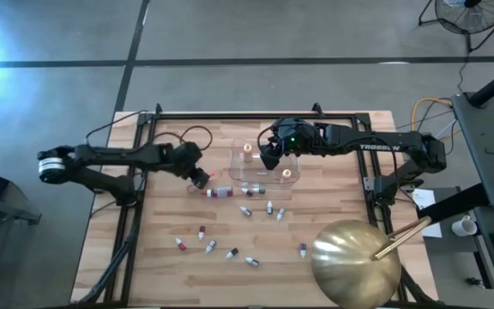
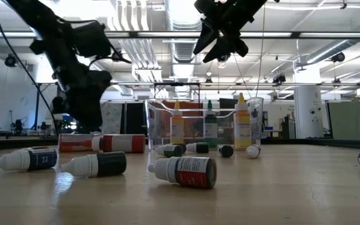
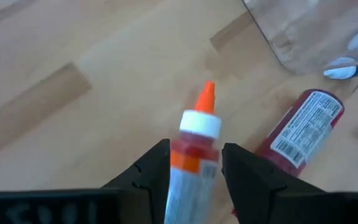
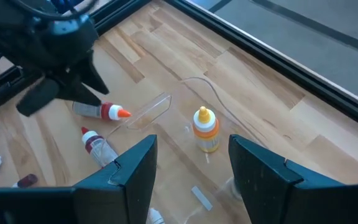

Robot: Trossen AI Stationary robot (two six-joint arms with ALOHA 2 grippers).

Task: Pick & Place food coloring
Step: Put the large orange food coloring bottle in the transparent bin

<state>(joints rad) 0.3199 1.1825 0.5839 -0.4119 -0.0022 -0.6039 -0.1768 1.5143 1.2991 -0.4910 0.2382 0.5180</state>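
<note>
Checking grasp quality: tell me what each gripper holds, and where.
The left gripper is empty, above an orange-capped bottle on the table. The right gripper is open and empty.

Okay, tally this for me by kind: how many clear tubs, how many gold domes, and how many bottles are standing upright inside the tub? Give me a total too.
Clear tub: 1
Gold dome: 1
Bottles standing in the tub: 3
Total: 5
</note>
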